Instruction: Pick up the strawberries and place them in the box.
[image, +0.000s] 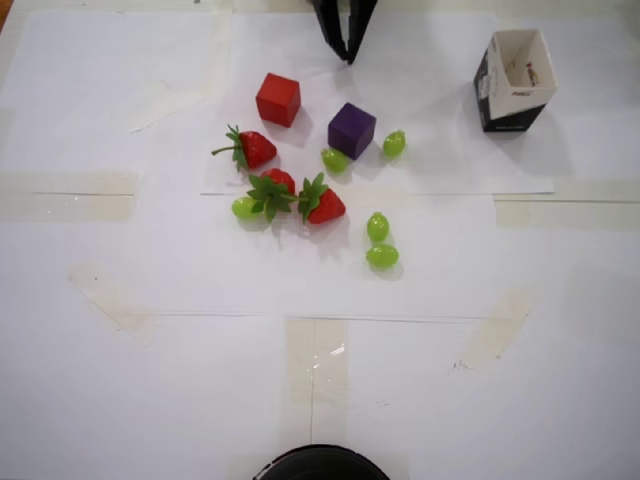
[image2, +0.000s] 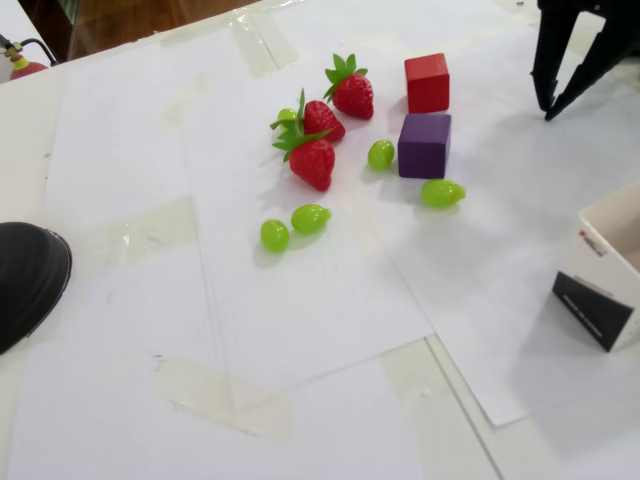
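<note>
Three red strawberries with green leafy tops lie in a loose group on the white paper: one (image: 255, 148) (image2: 352, 92), one (image: 281, 181) (image2: 321, 119) and one (image: 326, 206) (image2: 313, 163). The last two touch at their leaves. The box (image: 515, 80) (image2: 608, 295), white and black outside and white inside, stands open-topped at the right in the overhead view, apart from the fruit. My gripper (image: 348, 58) (image2: 546, 111) hangs above the far edge of the paper, beyond the purple cube, with its fingertips together and nothing between them.
A red cube (image: 278, 99) (image2: 427, 82) and a purple cube (image: 351, 130) (image2: 424, 145) sit just beyond the strawberries. Several green grapes lie around, such as one (image: 335, 160) (image2: 381, 154) and one (image: 382, 256) (image2: 274, 235). A black round object (image: 320, 465) (image2: 25, 280) sits at the near edge.
</note>
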